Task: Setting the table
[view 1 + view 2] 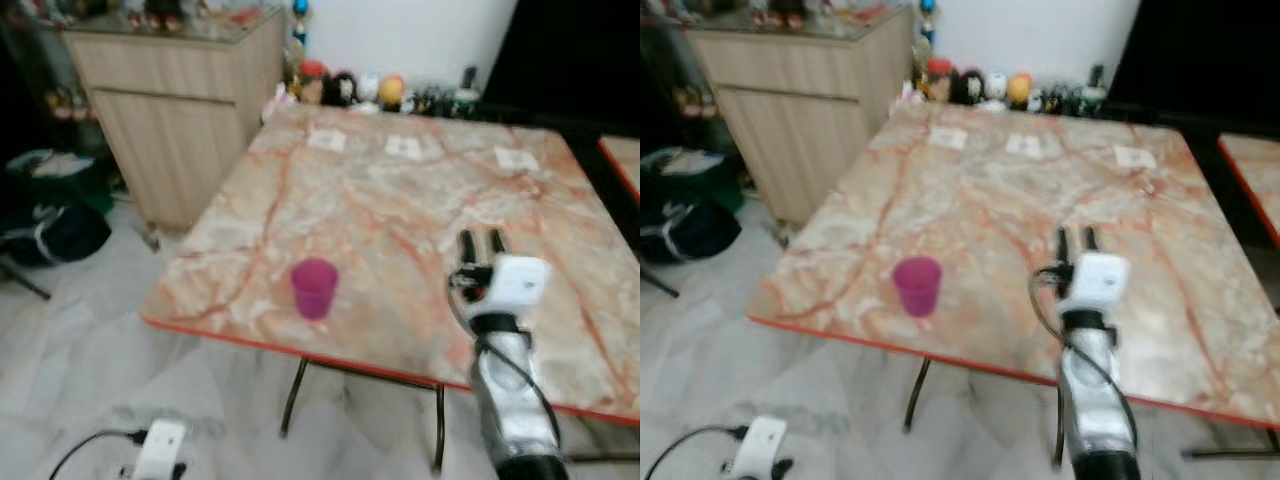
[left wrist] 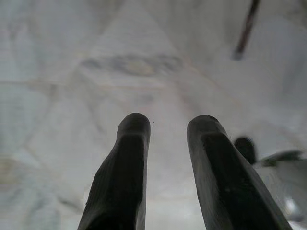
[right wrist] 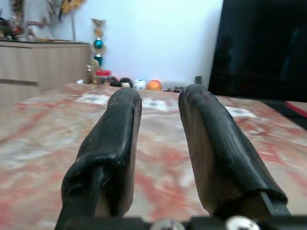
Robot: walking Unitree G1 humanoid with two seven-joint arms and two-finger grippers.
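Note:
A magenta plastic cup [image 1: 314,287] stands upright near the front edge of the marble-patterned table [image 1: 400,190]. My right gripper [image 1: 481,240] is raised over the table to the right of the cup, well apart from it, fingers pointing toward the far side. In the right wrist view its fingers [image 3: 120,139] stand slightly apart with nothing between them. My left gripper [image 2: 168,125] hangs over the pale floor, its two fingers parted and holding nothing.
A wooden cabinet [image 1: 170,100] stands left of the table. Small figurines [image 1: 350,88] line the table's far edge, and white paper cards [image 1: 404,147] lie near them. A dark bag [image 1: 55,235] lies on the floor. A second table's edge [image 1: 622,165] shows at right.

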